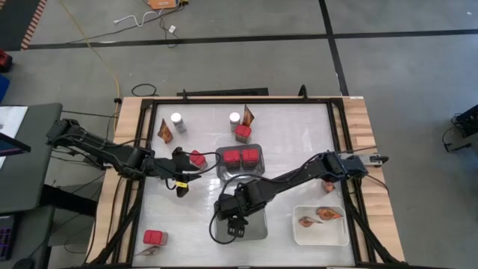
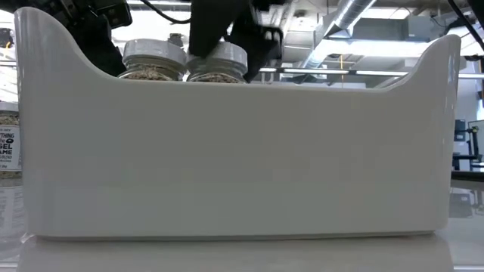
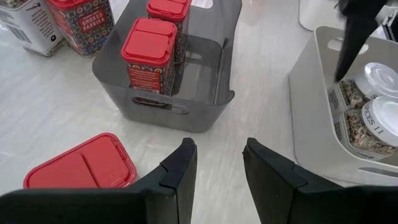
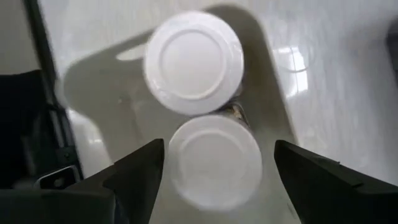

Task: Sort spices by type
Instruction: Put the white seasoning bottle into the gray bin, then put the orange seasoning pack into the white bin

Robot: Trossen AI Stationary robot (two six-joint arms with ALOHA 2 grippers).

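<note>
Left fingers: the left gripper (image 3: 219, 180) has its fingers (image 3: 180, 177) a little apart with bare surface showing between them; nothing is held. A red tin (image 3: 81, 171) stands upright near one finger, and I cannot tell whether they touch.
Left arm: it reaches in from the left edge, its gripper (image 1: 181, 179) well above the surface, left of the grey tray (image 1: 222, 170).
Grey tray: two red tins (image 1: 240, 158) stand upright inside it; another red tin (image 1: 243, 133) stands just behind it.
Right fingers: the right gripper (image 4: 217, 171) is spread wide, its fingers (image 4: 140, 171) on either side of the nearer of two white-lidded jars (image 4: 214, 162). I cannot tell whether they touch that jar.
Right arm: it comes in from the right edge and stretches across to the front centre, gripper (image 1: 237, 224) pointing straight down into the white tray (image 1: 259, 232).
White tray: the two jars stand side by side in it, touching; in the low view their lids (image 2: 154, 53) show just above its wall (image 2: 234, 159).
Surface: white, with wooden borders. Towards the back stand two more jars (image 1: 178, 119), each with an orange packet (image 1: 165, 132) just beside it. One red tin (image 1: 155, 237) sits at the front left. A second white tray (image 1: 320, 233) at the front right holds two packets (image 1: 326, 214).
Room: grey floor with dark lines and loose cables.
</note>
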